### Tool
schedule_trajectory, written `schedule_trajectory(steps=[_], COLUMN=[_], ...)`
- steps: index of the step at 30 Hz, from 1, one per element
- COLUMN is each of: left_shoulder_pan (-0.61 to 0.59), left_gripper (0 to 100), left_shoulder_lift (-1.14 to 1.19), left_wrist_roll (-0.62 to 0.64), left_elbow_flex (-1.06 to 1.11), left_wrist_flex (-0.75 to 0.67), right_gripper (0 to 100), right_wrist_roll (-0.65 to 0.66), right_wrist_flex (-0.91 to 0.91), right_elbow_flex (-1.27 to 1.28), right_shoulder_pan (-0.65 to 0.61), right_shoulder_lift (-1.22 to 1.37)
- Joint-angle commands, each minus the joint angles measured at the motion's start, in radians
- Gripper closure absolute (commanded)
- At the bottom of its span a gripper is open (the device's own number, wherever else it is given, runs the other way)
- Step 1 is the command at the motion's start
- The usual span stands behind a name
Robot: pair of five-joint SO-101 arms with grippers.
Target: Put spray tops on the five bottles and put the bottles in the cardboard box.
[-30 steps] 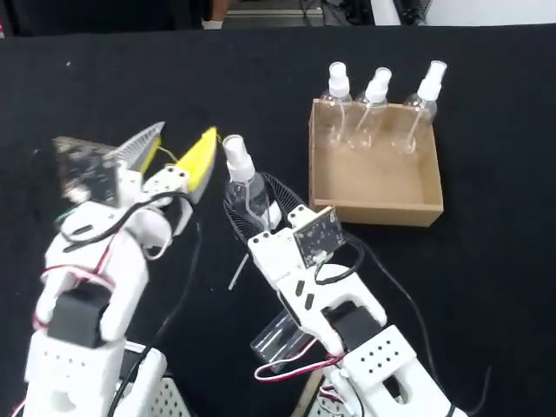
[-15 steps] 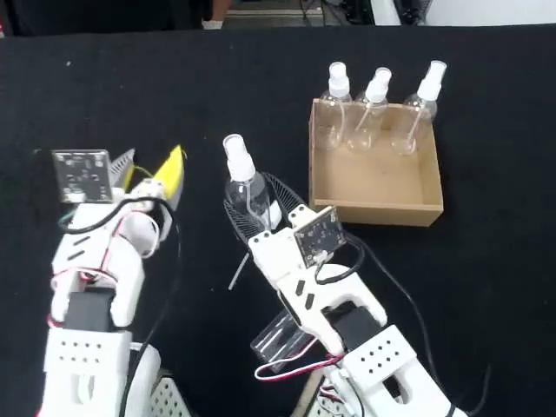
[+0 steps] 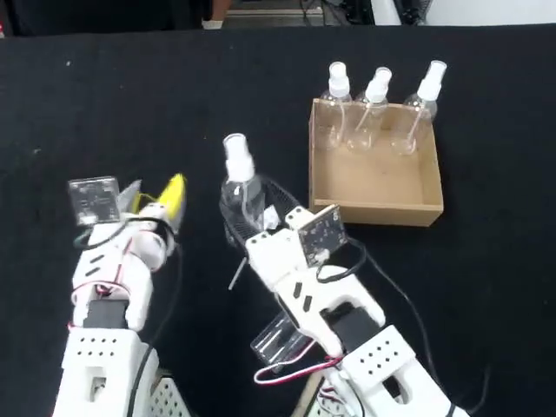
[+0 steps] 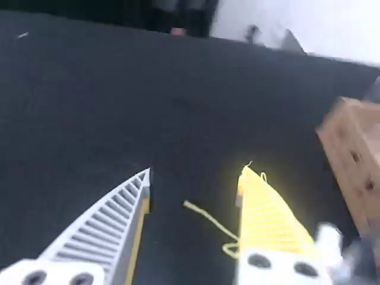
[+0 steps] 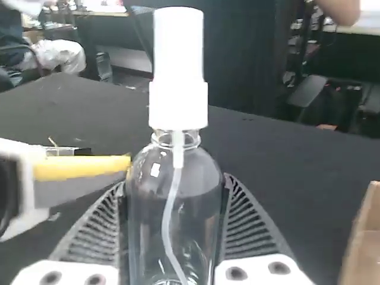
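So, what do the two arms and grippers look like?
Both arms are white, with black motors, red and black cables and a wrist circuit board. The left gripper has one grey, one yellow ribbed finger; the right gripper has black ones.

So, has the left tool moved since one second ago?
Yes. The left tool has drawn back, away from the cardboard box and the bottle.

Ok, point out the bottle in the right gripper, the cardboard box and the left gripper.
bottle (image 5: 172,202), right wrist view, clear body below the neck.
cardboard box (image 3: 373,178), high view, bare floor inside.
left gripper (image 4: 196,172), left wrist view, midway between its open fingertips.
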Motion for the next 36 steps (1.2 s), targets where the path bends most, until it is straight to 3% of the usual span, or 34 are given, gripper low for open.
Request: schedule_trajectory(steps=[1,5,11,16,20,22,28,36], left_shoulder_pan=[-0.162,-0.271,-0.246,-0.232,-0.163,-0.110,-0.001,0.010], left_gripper=[77,77,77,77,77,77,77,77], left_shoulder_lift=[-0.003,-0.006,0.002,0.002,0.003,0.000,0.003,-0.006], left_wrist_roll=[0.183,0.327,0.313,0.316,0.316,0.315,0.311,0.170], left_elbow_flex=[-0.022,-0.022,-0.013,0.001,0.019,0.033,0.062,0.119], left_wrist_flex=[-0.025,-0.026,-0.026,-0.026,-0.026,-0.026,-0.041,-0.160], right_gripper=[98.8,98.7,98.8,98.7,98.7,98.7,98.7,98.7], right_wrist_roll=[-0.014,-0.012,-0.014,-0.005,0.155,0.235,0.341,0.338], right_wrist_flex=[-0.034,-0.126,-0.152,0.193,0.503,0.560,0.290,-0.089], right_elbow_flex=[0.002,0.044,-0.024,-0.252,-0.455,-0.513,-0.377,-0.312], right_shoulder_pan=[-0.057,-0.054,0.169,0.442,0.726,0.884,1.212,1.338], right_shoulder_lift=[-0.007,-0.007,-0.018,-0.018,-0.018,-0.010,0.044,0.433])
